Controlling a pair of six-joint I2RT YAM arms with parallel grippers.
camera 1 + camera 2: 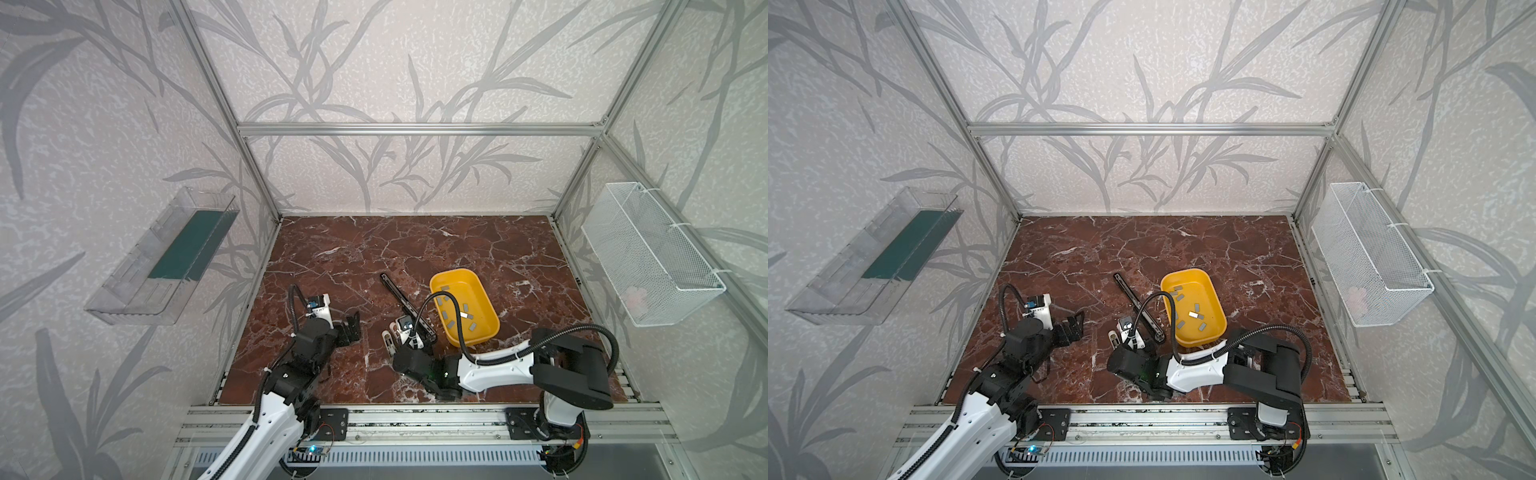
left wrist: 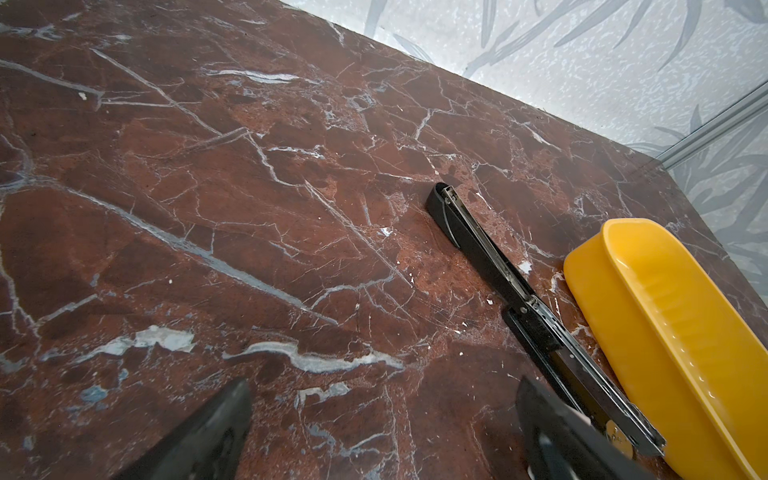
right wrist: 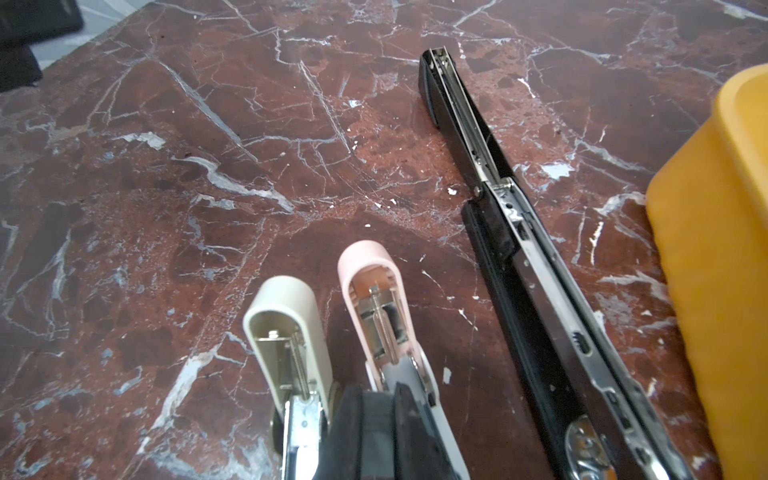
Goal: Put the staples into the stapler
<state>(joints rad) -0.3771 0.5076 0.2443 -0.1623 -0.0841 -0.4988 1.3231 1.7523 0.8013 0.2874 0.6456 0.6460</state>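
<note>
The other staples (image 1: 468, 316) lie loose in the yellow tray (image 1: 482, 337), the black stapler (image 1: 405, 301) lies opened flat on the bench (image 1: 415, 249) just left of that tray, the right hand (image 3: 380, 392) is clenched on a staple strip farther left, by a pink stapler (image 3: 370, 266) and a white stapler (image 3: 282, 299), and the left hand (image 1: 354, 328) hangs released beyond them.

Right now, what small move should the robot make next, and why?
Probably lower the right gripper to the open pink stapler. One strip of staples is in the gripper, the others lie in the yellow tray. The pink stapler just under the gripper already lies open, ready for loading. The gripper is shut on a grey strip, so loading it seems to come next.
</note>
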